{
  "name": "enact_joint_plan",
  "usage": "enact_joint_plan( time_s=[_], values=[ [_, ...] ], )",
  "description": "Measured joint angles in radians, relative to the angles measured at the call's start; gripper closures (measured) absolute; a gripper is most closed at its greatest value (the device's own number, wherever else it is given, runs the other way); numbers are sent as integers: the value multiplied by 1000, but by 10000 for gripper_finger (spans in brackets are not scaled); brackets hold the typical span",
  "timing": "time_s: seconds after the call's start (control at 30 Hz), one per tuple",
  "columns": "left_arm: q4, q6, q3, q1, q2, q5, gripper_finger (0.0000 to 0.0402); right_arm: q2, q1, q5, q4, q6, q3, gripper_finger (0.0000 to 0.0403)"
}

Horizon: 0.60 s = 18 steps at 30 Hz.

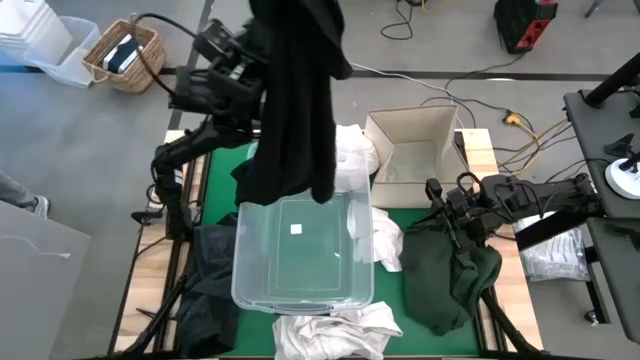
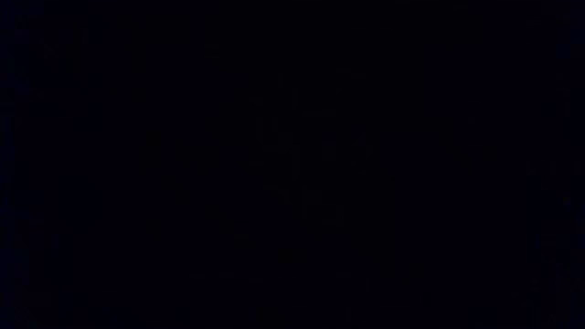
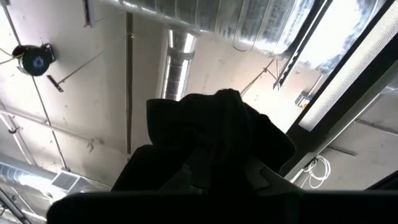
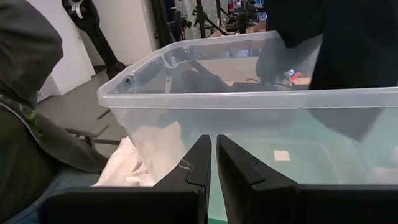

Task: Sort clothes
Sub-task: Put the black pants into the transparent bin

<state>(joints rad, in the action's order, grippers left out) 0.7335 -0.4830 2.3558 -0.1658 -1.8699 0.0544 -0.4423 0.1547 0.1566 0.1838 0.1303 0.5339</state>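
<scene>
The bench [image 1: 215, 190] is green-topped, with a clear plastic tub [image 1: 300, 290] at its middle and a cardboard box [image 1: 415, 150] behind it to the right. A black garment [image 1: 295, 110] hangs high from the left gripper [image 3: 217, 155], its hem just over the tub's far edge; the jaws are closed on a bunch of its cloth. White clothes [image 1: 335, 330] lie in front of and behind the tub, a dark green garment [image 1: 450, 280] to its right, dark ones to its left. The right gripper [image 4: 214, 163] waits low beside the tub, jaws shut and empty. The step looks like dropping the black piece into the tub; next it should lower over the middle and let go
</scene>
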Motion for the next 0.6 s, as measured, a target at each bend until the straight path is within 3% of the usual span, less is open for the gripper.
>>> enact_joint_plan(
  time_s=[0.6],
  values=[
    [64, -80, 0, 32, -112, -22, 397, 0, 0, 4, 8, 27, -15, 385]
  ],
)
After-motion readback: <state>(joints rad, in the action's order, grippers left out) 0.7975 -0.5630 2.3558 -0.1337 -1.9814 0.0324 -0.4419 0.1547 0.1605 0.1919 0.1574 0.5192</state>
